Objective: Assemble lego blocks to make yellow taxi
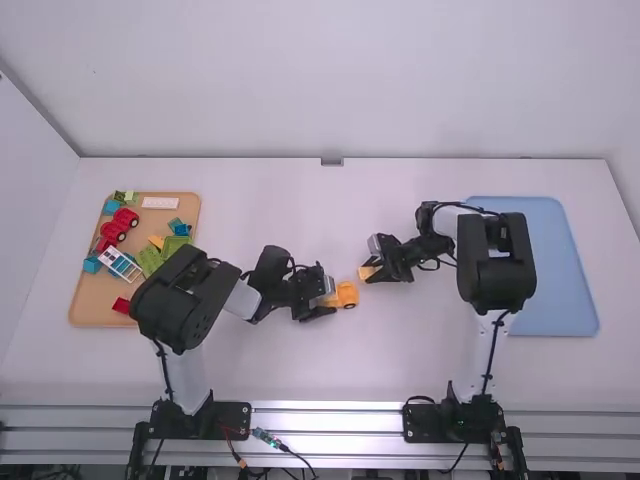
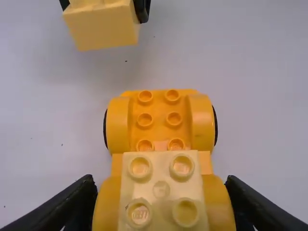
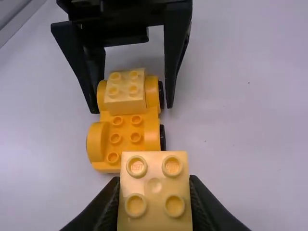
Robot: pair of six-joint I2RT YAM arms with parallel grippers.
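White table (image 1: 300, 200) runs past both arms to its back edge, with a tan tray (image 1: 95, 308) of red, green and blue toys (image 1: 150, 260) on the left and a blue tray (image 1: 560, 260) on the right. Between them sits the yellow car (image 2: 159, 115), the left gripper (image 1: 328, 297) with its fingers apart around its back end, and the right gripper (image 1: 370, 270) pinching a yellow block (image 3: 154, 192) near its front. Right wrist view shows the pale block (image 3: 125, 91) on the car between those fingers.

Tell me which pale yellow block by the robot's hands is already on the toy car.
The block at the left gripper: it sits on the wheeled base, while the right gripper holds the other block clear of it.
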